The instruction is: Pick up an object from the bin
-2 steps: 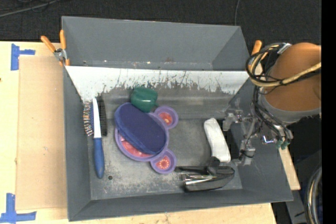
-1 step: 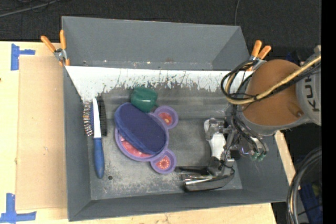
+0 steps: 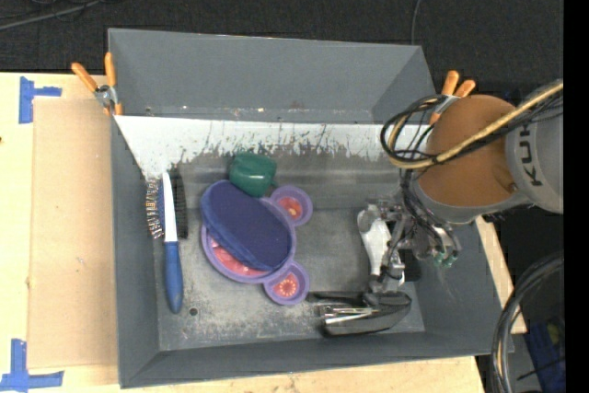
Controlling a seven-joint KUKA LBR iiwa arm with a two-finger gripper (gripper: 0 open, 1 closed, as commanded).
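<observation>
Bin [image 3: 276, 87] contents, 5 items counted:
- 1 blue-handled brush [image 3: 171, 235], left side.
- 1 green lump [image 3: 252, 172], back centre.
- 1 purple three-lobed dish w/ pink insides [image 3: 248, 230], centre.
- 1 dark blue oval object, on the dish.
- 1 black-and-silver clip-like tool [image 3: 354, 313], front right.

Gripper [image 3: 391, 276] low at right, just above tool's right end. Open or closed: cannot tell.

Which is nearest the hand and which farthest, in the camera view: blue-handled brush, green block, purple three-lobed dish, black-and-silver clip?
1. Black-and-silver metal clip: just below the hand, lower right of the bin.
2. Purple three-lobed dish with pink insides: centre.
3. Green rounded block: by the back wall, behind the dish.
4. Blue-handled brush with white neck: along the left wall.
</observation>
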